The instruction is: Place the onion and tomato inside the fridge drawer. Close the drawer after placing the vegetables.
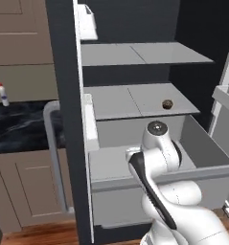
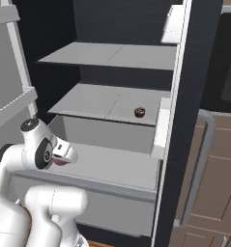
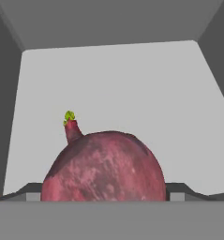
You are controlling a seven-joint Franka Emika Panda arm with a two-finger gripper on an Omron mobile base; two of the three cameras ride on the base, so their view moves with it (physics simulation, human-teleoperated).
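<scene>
- Inside an open refrigerator, the robot's white arm (image 1: pixel 168 191) reaches down into the fridge drawer (image 1: pixel 149 179), a wide, shallow light grey box pulled out below the shelves, with a plain flat front.
- The gripper (image 3: pixel 104 196) is clamped on the onion (image 3: pixel 104 166), with grey shapes beside the bulb at the bottom edge of the hand view.
- The onion is a round, mottled pinkish-purple bulb with a matte, blotchy skin; a short pointed neck rises from its upper left, capped by a small yellow-green sprout.
- In the right base view a sliver of the same pinkish bulb (image 2: pixel 60 163) shows beneath the white wrist, held over the drawer's left part.
- The drawer floor (image 3: pixel 123 93) beyond the onion is smooth, flat and pale grey, bounded by a back wall and two darker side walls that slope inward in the hand view; open floor lies ahead of the bulb and to both sides.
- Two flat grey shelves (image 1: pixel 135 100) sit above the drawer, each split by a thin seam; a small dark brown ball (image 1: pixel 167 104) rests on the lower one near its front right edge, well apart from the arm.
- A dark fridge door edge with a grey bar handle (image 1: pixel 53 153) stands left of the drawer in the left base view; beyond it, beige cabinets, a dark marbled counter (image 1: pixel 20 124) and a small white bottle (image 1: pixel 3 94).
</scene>
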